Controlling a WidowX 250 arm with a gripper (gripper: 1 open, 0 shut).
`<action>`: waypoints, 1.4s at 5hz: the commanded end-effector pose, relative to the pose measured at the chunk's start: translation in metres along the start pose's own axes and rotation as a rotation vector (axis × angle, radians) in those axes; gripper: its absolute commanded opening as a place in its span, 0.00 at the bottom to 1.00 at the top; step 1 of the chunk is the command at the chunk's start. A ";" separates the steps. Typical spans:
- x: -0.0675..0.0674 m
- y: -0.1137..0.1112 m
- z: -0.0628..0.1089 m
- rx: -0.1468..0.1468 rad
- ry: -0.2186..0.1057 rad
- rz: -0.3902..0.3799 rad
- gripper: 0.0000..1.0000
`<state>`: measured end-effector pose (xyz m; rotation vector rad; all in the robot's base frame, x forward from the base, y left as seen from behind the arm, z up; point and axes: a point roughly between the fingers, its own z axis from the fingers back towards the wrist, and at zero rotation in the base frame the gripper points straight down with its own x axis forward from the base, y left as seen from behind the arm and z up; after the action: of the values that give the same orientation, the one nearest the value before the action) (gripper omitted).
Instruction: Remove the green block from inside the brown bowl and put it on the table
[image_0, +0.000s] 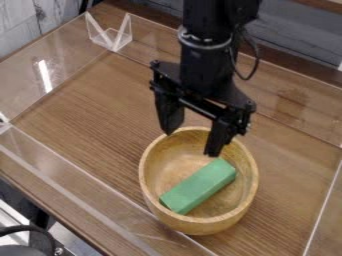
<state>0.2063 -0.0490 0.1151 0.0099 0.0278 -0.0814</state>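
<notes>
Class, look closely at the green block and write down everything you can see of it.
The green block is a small, elongated bar, bright green all over, with a plain, matte-looking surface and no visible markings. It lies inside the bowl, toward the side away from the hand. It is set slantwise, one end pointing to the picture's lower left, the other to the upper right. The bowl is beneath it; the hand does not grip it. Its underside is hidden.

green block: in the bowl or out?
In. The green block lies inside the brown bowl, with the bowl's rim visible all around it except where the gripper covers the far side.
</notes>
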 end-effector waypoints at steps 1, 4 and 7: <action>-0.001 -0.005 0.005 -0.004 -0.062 -0.017 1.00; -0.004 -0.013 -0.018 -0.014 -0.094 -0.052 1.00; -0.002 -0.009 -0.026 -0.031 -0.106 -0.071 1.00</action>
<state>0.1986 -0.0582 0.0839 -0.0220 -0.0505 -0.1585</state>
